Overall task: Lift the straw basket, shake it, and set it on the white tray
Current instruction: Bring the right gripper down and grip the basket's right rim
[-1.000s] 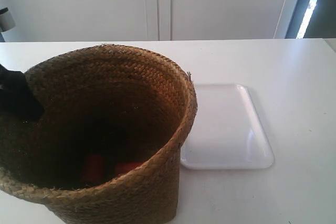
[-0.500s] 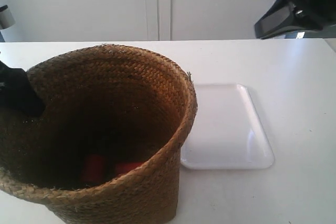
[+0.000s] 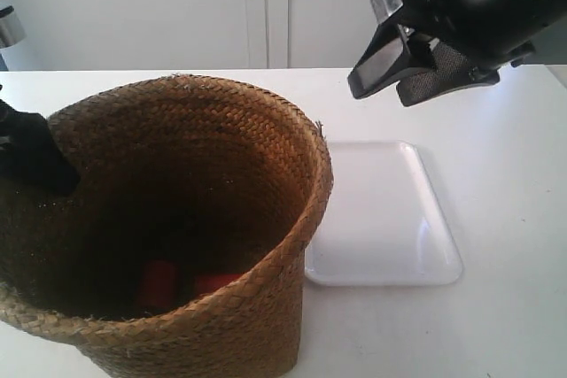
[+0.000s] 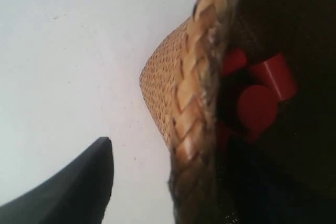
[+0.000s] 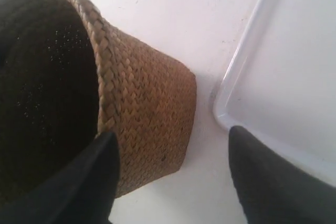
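Exterior view showed a white tabletop [image 3: 496, 325] filling most of the scene. Toward 8 o'clock of that view stood the straw basket [image 3: 221, 130], upright on the tabletop and by far the bulkiest thing there. Its braided rim was round and wide, and its wall narrowed toward the base.

At 3 o'clock of the basket lay the white tray [image 3: 390, 219], flat on the tabletop. From this angle the flared rim covered the tray's left edge. The right wrist view showed a strip of bare tabletop between the basket's base and the tray's corner, so the two sat just beside each other without touching.

The right tool [image 3: 409, 70] hung in the air at about 1 o'clock of the tray, clear of everything. Its fingers [image 5: 268, 182] were spread wide with nothing between them, and in the right wrist view they framed the basket's wall and the tray's rim below.

The left tool [image 3: 40, 165] sat at 9 o'clock on the basket's rim. In the left wrist view its outer finger [image 4: 79, 192] stood outside the wall with a slice of white tabletop between it and the straw. The inner one was lost in the dark inside. The tool was therefore spread astride the rim, not pinching it.

Smallest were the red pieces [image 3: 159, 285] on the basket's floor, toward 6 o'clock of its interior. The left wrist view showed them as short cylinders lying against one another.
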Robot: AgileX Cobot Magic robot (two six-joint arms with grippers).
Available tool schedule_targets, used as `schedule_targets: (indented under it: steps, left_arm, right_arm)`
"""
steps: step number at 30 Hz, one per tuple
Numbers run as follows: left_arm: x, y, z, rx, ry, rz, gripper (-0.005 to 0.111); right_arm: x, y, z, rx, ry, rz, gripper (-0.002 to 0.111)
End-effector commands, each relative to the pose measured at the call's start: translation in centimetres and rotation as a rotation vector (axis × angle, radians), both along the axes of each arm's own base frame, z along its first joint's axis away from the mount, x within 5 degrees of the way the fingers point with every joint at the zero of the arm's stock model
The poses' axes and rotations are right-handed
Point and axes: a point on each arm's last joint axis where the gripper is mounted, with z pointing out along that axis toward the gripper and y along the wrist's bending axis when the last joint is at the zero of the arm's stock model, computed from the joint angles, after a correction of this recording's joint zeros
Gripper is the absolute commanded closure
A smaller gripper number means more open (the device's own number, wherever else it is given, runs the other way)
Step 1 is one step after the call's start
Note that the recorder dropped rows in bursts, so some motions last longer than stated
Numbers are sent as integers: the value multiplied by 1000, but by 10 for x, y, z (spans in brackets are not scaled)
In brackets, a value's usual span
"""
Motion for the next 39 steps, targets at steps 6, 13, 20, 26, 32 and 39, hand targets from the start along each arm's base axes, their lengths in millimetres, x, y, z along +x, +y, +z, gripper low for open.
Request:
schedule_targets:
  steps: [6,13,20,26,32,39]
  left_arm:
    - [-2,-3,1,-23,10,-11,41]
    - [-2,-3,1,-23,3,-7,41]
    - [-1,-3,1,-22,-3,-4,41]
    - [-1,-3,1,-22,-6,-2,41]
    - [-1,-3,1,-22,-6,-3,41]
    - [-1,-3,1,-22,-2,-4,41]
  right_arm:
    - [2,22,-6,6,40,27,42]
    - [-4,44,-11,-26,64,61,42]
    - [-9,56,-13,-64,63,72,42]
    - [-8,75,-24,-89,92,84,42]
    - [0,93,-44,-127,118,121,42]
    - [10,97,-60,-138,139,123,42]
